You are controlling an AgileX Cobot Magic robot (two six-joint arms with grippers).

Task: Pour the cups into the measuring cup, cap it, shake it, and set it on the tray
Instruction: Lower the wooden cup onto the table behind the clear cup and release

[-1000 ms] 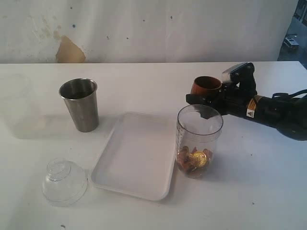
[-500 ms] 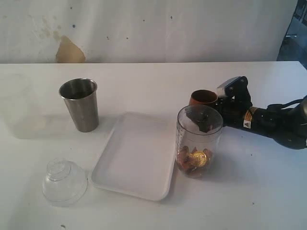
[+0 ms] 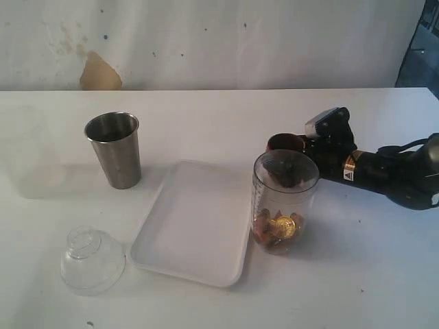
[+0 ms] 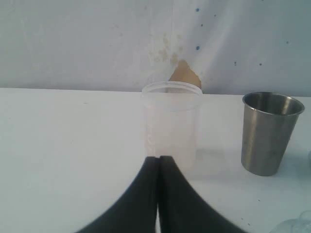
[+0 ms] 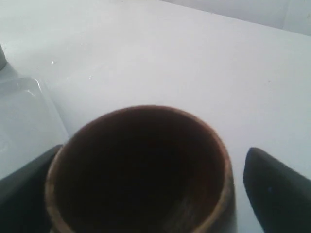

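**Trainee:** Right arm, pose?

**Operator:** Exterior view: my right arm [image 3: 384, 175] enters from the right edge and lies low, nearly level with the white table [image 3: 357, 281], its wrist pointing toward the middle. The right gripper [image 5: 153, 153] straddles the wooden cup [image 5: 138, 170], which stands upright on the table just behind the measuring cup [image 3: 283, 199].

**Trainee:** Jaws?

**Operator:** Right wrist view: spread wide, with the cup between them. One finger [image 5: 274, 189] stands clear of the cup wall, with bare table showing in the gap. The other lies close against the opposite side, and I cannot tell whether it touches. I read that as no grip on the cup.

**Trainee:** Left side?

**Operator:** Left wrist view: the left gripper [image 4: 158, 159] is held well above the table and about level. Its fingers are pressed together with nothing between them, and they point at the frosted cup [image 4: 171, 121]. The steel tumbler [image 4: 269, 133] stands upright beside that cup.

**Trainee:** The remaining task items?

**Operator:** Exterior view: the measuring cup stands upright and uncapped, just beside the right-hand edge of the tray [image 3: 195, 223]. Small gold and brown pieces [image 3: 278, 229] lie at its bottom. The tray lies flat at the centre of the table. The domed lid [image 3: 91, 259] rests on the table near the tray's front left corner, and the steel tumbler stands behind the lid, left of the tray.
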